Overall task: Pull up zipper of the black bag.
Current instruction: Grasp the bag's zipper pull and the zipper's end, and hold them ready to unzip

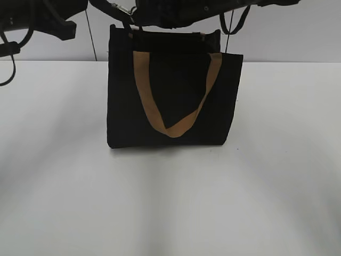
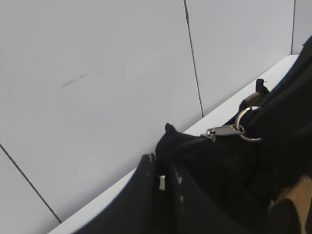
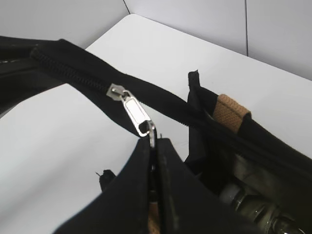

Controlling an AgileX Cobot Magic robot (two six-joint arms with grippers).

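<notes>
The black bag (image 1: 122, 101) stands upright mid-table, one tan strap (image 1: 152, 109) hanging down its front. Its zip line is stretched out past the bag's top left corner. The zipper (image 3: 134, 113), a silver pull with a ring, sits on this line; it also shows in the left wrist view (image 2: 225, 131) and the exterior view (image 1: 122, 9). My right gripper (image 3: 153, 145) is shut on the zipper's ring. My left gripper (image 2: 164, 163) is shut on the black fabric end of the zip line, a short way from the pull. The bag's mouth (image 3: 219, 146) gapes open behind the pull.
The bag rests on a white table (image 1: 170, 202) with a pale panelled wall (image 2: 97, 73) behind. Both arms hang above the bag's top edge. A glass-like object (image 3: 253, 209) lies inside the bag.
</notes>
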